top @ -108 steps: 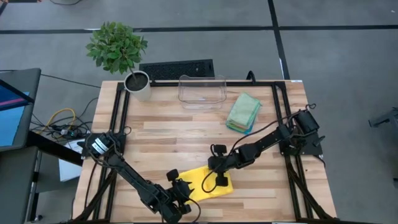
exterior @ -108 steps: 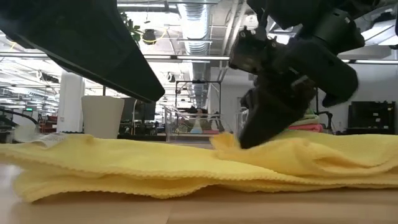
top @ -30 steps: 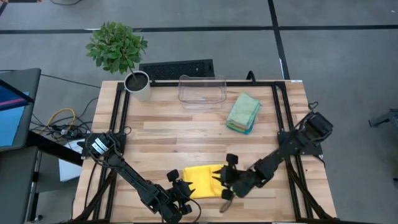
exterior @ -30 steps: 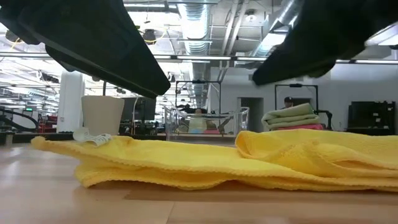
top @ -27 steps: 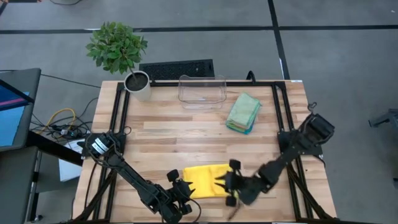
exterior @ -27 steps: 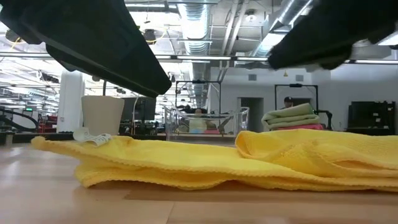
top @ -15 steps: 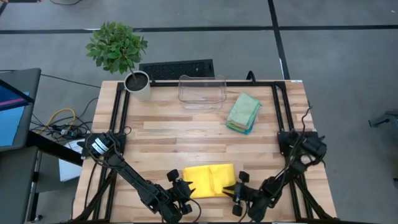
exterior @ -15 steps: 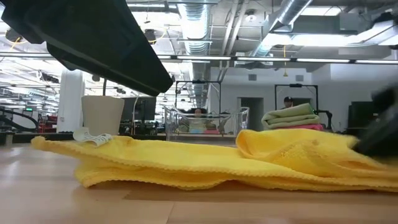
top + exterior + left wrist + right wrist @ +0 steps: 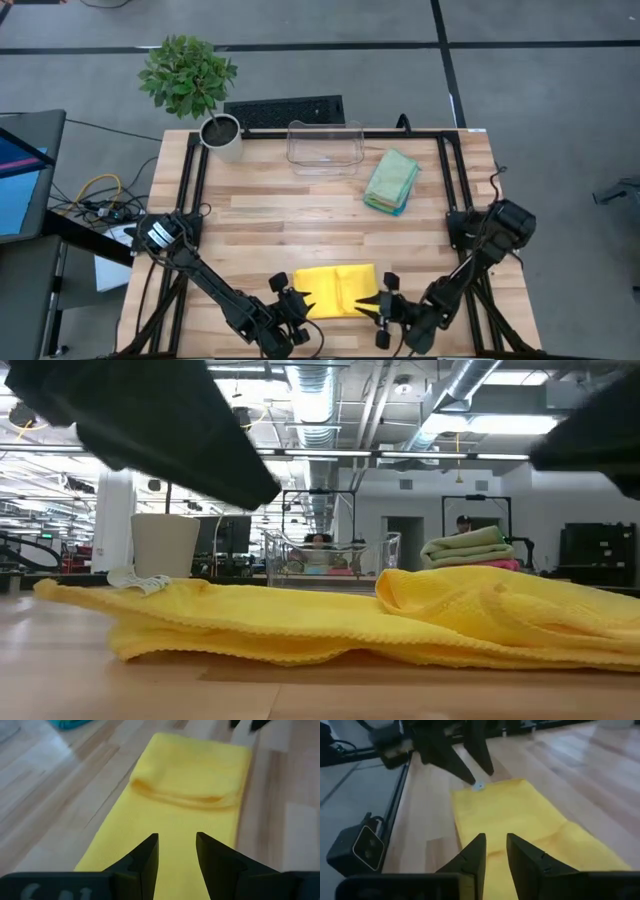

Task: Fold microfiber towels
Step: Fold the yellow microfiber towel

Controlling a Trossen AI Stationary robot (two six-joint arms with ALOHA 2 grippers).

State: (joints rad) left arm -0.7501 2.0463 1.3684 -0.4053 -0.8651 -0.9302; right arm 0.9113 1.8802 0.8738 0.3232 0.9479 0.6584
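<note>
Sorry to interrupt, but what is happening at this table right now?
The robot is folding a yellow towel at the table's near edge. The left claw sits at the towel's left end and the right claw at its right end, both with fingers parted. Finished towels are stacked beside a clear bin.

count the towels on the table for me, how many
At least 4: a yellow towel at the near edge between both grippers, and a stack beside the clear bin showing sage green, pink and blue layers; more may be hidden.
</note>
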